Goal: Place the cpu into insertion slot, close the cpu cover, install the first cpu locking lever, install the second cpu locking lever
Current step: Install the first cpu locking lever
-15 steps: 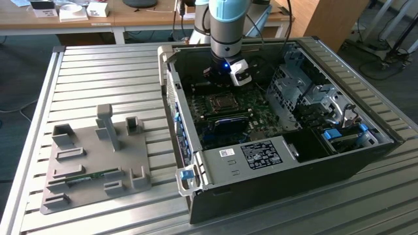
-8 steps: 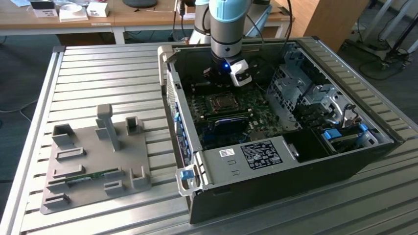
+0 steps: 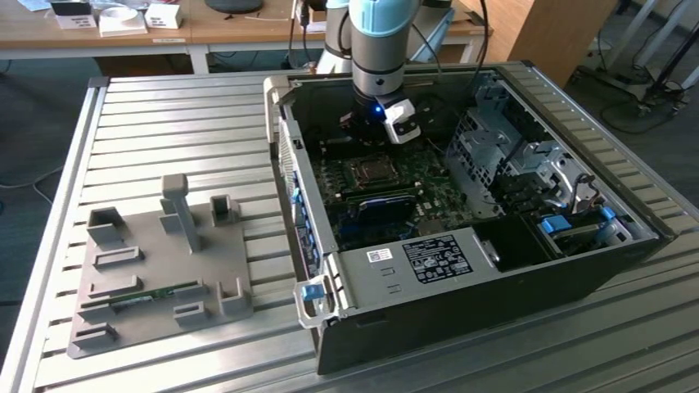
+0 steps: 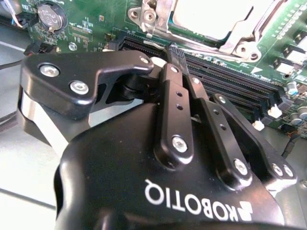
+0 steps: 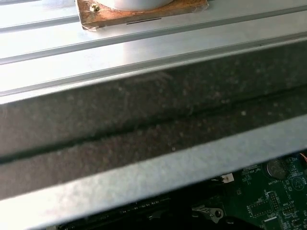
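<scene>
Closest to the lens in the second wrist view, the gripper [image 4: 175, 50] is reaching down toward the motherboard [image 4: 86, 28]. Its black fingers [image 4: 175, 100] are drawn together at the tip, with nothing visibly caught between them. That tip is hanging over the long memory slots [image 4: 240, 91], just beside the near edge of the socket; whether it is touching anything cannot be told.

Beyond it, the cpu [image 4: 211, 17] is lying flat in its seat. Its pale metal top is showing through the window of the cpu cover [image 4: 235, 42], which is sitting down around the chip rather than standing open.

In the exterior view the arm is hanging inside the open computer case [image 3: 470, 295] on the slatted table [image 3: 164, 123], with the gripper near the insertion slot [image 3: 372, 170]. A grey fixture plate [image 3: 164, 270] is lying well apart, toward the exterior view's left.

Judging from this, placing the chip and closing the cover are reading as done. Neither locking lever can be made out clearly enough to call it latched, so both lever steps are being counted as outstanding.
</scene>
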You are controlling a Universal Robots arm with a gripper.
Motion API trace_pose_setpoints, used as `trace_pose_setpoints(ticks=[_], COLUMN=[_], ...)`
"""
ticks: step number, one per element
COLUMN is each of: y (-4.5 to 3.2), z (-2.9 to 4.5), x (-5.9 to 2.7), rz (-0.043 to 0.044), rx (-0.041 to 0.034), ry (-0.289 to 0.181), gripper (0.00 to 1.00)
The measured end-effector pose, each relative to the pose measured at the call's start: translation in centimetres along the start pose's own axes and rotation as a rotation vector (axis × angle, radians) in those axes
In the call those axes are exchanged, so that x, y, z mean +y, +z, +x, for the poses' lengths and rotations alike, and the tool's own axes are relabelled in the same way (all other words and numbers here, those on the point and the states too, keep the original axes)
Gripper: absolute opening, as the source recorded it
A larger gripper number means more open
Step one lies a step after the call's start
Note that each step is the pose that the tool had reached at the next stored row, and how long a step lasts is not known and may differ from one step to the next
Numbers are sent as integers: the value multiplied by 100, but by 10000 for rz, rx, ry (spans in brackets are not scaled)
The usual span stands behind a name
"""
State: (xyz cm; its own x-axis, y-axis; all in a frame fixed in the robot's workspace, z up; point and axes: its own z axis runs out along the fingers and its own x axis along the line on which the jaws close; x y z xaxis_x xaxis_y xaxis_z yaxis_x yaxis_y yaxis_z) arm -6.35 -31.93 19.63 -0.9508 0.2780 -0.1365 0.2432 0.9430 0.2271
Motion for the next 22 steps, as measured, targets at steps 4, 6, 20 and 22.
trace_pose_setpoints(ticks=[4,6,20,22], y=[-2,-3,-4,-1], z=[-2,-5,-18,-15], x=[-6,-17,-72,-75], rz=[1,0,-9,-11], rx=[1,0,-30,-49], ry=[0,0,-4,-9], gripper=[11,11,11,11])
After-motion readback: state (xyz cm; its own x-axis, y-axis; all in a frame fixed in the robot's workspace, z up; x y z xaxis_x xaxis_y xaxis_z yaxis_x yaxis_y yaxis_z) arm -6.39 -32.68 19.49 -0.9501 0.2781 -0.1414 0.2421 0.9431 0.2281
